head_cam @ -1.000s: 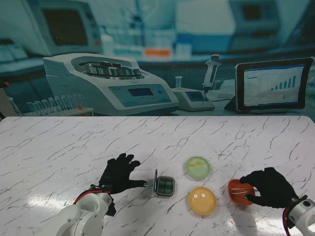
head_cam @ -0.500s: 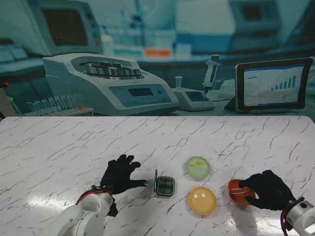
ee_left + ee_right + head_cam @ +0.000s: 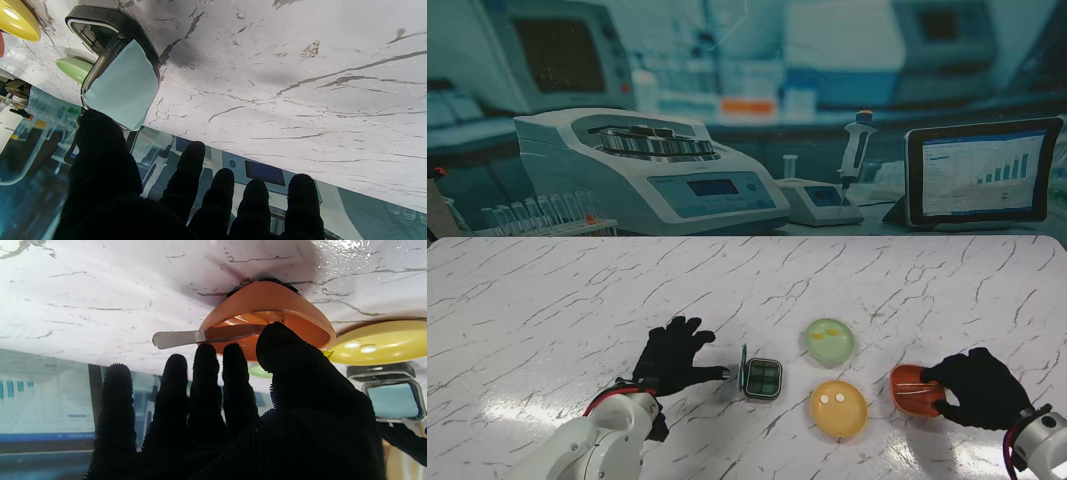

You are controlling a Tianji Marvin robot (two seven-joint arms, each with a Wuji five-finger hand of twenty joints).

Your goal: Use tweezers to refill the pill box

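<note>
The pill box (image 3: 764, 379) stands open mid-table, its lid (image 3: 744, 368) upright; the left wrist view shows the pale blue lid (image 3: 123, 86) on the dark box (image 3: 100, 26). My left hand (image 3: 672, 365) lies open just left of it, thumb (image 3: 100, 150) reaching toward the lid. Metal tweezers (image 3: 914, 388) rest across the orange dish (image 3: 903, 378). My right hand (image 3: 979, 388) sits at that dish's right edge with its fingers extended. Its thumb (image 3: 283, 350) is by the tweezers (image 3: 186, 337), which lie on the dish (image 3: 283, 303), ungripped.
A green dish (image 3: 829, 340) with yellow pills sits farther from me than the yellow dish (image 3: 838, 407), which holds two white pills. Both lie between the pill box and the orange dish. Lab machines, a pipette and a tablet line the far edge.
My right hand has slid a little nearer to me and to the right, staying at the orange dish. My left hand has barely moved. The tweezers and dishes have not moved.
</note>
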